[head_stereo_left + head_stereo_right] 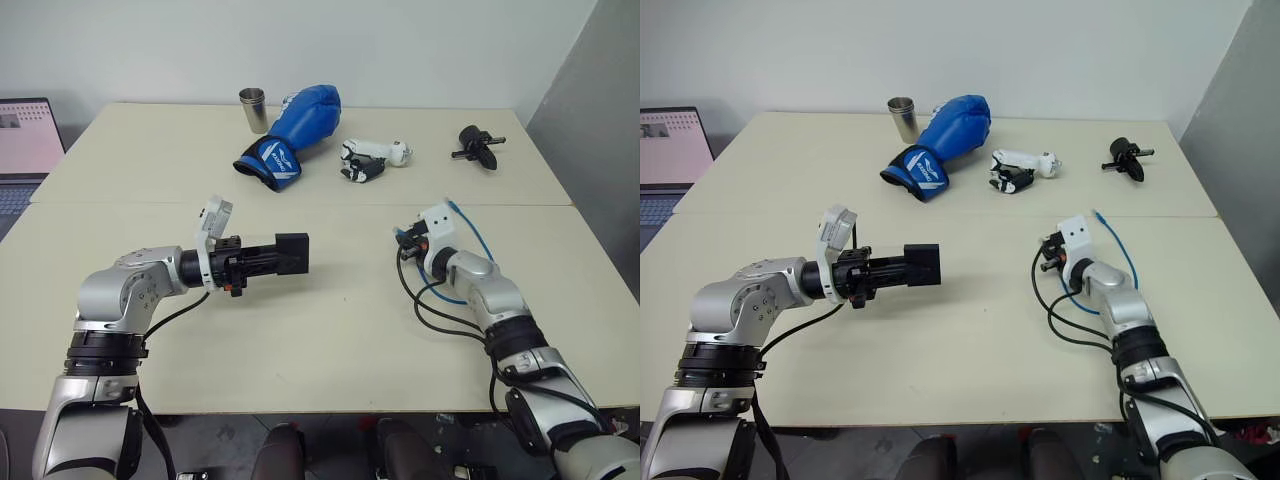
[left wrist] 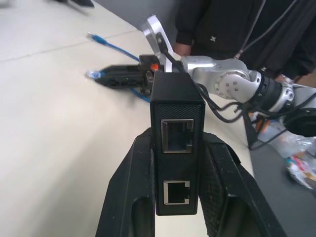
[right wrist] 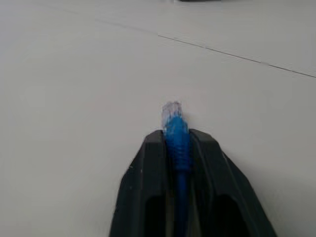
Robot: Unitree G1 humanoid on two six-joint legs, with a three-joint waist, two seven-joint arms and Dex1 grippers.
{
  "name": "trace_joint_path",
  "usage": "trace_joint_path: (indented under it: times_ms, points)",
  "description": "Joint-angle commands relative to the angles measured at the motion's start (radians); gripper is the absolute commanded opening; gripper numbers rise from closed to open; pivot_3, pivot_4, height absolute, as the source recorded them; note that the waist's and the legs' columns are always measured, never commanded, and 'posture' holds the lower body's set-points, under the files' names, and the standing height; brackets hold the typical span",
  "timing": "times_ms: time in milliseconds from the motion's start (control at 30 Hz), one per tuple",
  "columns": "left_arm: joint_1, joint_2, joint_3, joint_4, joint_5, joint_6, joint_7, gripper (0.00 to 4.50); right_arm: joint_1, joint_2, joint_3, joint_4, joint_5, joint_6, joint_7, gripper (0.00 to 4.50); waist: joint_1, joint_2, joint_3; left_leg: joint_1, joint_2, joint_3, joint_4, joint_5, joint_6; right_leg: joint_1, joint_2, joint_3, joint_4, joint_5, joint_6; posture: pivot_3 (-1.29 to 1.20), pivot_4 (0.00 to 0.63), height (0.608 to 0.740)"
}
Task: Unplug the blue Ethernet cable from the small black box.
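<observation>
The left gripper (image 2: 177,197) clamps the small black box (image 1: 292,253) above the table (image 1: 330,340), long axis level, its two empty ports facing the left wrist camera. The right gripper (image 3: 177,140) pinches the blue Ethernet cable (image 3: 177,148) behind its plug, which points straight out past the fingertips, the cord trailing across the table behind.

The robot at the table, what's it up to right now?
It is unplugging a network cord. The left hand holds the small black box above the table, both its ports empty. The right hand has the plug end of the blue Ethernet cable between its fingers, well apart from the box, so the cable is already out. The rest of the cable trails on the table.
</observation>
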Motion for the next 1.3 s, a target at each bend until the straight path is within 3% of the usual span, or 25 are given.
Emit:
trace_joint_path:
  times_ms: [33, 233, 300, 467, 600, 967, 1033, 1300]
  points:
    - [0.008, -0.017, 0.044, -0.038, 0.017, -0.062, 0.061, 0.78, 0.041, -0.018, -0.024, -0.118, 0.024, 0.044, 0.067, 1.93, 0.002, 0.000, 0.000, 0.000, 0.000, 0.000, 0.000, 0.000, 0.000, 0.000, 0.000, 0.000, 0.000, 0.000, 0.000, 0.00, 0.150, 0.740]
    - [-0.011, -0.088, 0.085, 0.015, 0.097, -0.214, 0.234, 0.78, 0.102, -0.078, -0.014, -0.397, 0.050, 0.131, 0.153, 3.36, 0.007, 0.001, 0.000, 0.000, 0.000, 0.000, 0.000, 0.000, 0.000, 0.000, 0.000, 0.000, 0.000, 0.000, 0.000, 0.00, 0.150, 0.740]
    - [-0.030, -0.133, 0.126, 0.090, 0.172, -0.349, 0.381, 0.78, 0.117, -0.124, 0.020, -0.515, 0.046, 0.141, 0.220, 3.81, 0.009, 0.001, 0.000, 0.000, 0.000, -0.001, 0.000, 0.000, 0.000, 0.000, 0.000, -0.001, 0.000, 0.000, 0.000, 0.00, 0.150, 0.740]
    - [-0.020, -0.171, 0.181, 0.252, 0.328, -0.616, 0.625, 0.78, 0.123, -0.158, 0.064, -0.696, 0.091, 0.211, 0.319, 3.88, 0.003, 0.001, 0.000, 0.001, 0.000, -0.001, 0.000, 0.000, 0.000, 0.000, 0.000, 0.000, 0.000, 0.000, 0.000, 0.00, 0.150, 0.740]
    - [0.020, -0.191, 0.200, 0.335, 0.360, -0.715, 0.688, 0.78, 0.114, -0.149, 0.108, -0.782, 0.116, 0.283, 0.350, 3.88, 0.007, 0.001, 0.000, 0.000, 0.000, -0.001, 0.000, 0.000, 0.000, 0.000, 0.000, -0.001, 0.000, 0.000, 0.000, 0.00, 0.150, 0.740]
    - [0.137, -0.228, 0.200, 0.343, 0.375, -0.732, 0.743, 0.78, 0.096, -0.172, 0.173, -0.823, 0.093, 0.341, 0.392, 3.88, 0.010, 0.000, 0.000, 0.000, -0.001, -0.002, 0.001, 0.000, 0.000, 0.001, -0.002, -0.003, 0.000, 0.000, 0.000, 0.00, 0.150, 0.740]
    - [0.146, -0.232, 0.205, 0.336, 0.366, -0.717, 0.746, 1.50, 0.085, -0.169, 0.173, -0.823, 0.092, 0.348, 0.390, 3.88, 0.010, 0.000, 0.000, 0.000, -0.001, -0.002, 0.001, 0.000, 0.000, 0.001, -0.002, -0.003, 0.000, 0.000, 0.000, 0.00, 0.150, 0.740]
    - [0.167, -0.228, 0.212, 0.317, 0.361, -0.707, 0.746, 3.17, 0.045, -0.181, 0.171, -0.851, 0.116, 0.393, 0.422, 3.88, 0.010, 0.000, 0.000, 0.000, -0.001, -0.003, 0.001, 0.000, 0.000, 0.001, -0.002, -0.003, 0.000, 0.000, 0.000, 0.00, 0.150, 0.740]
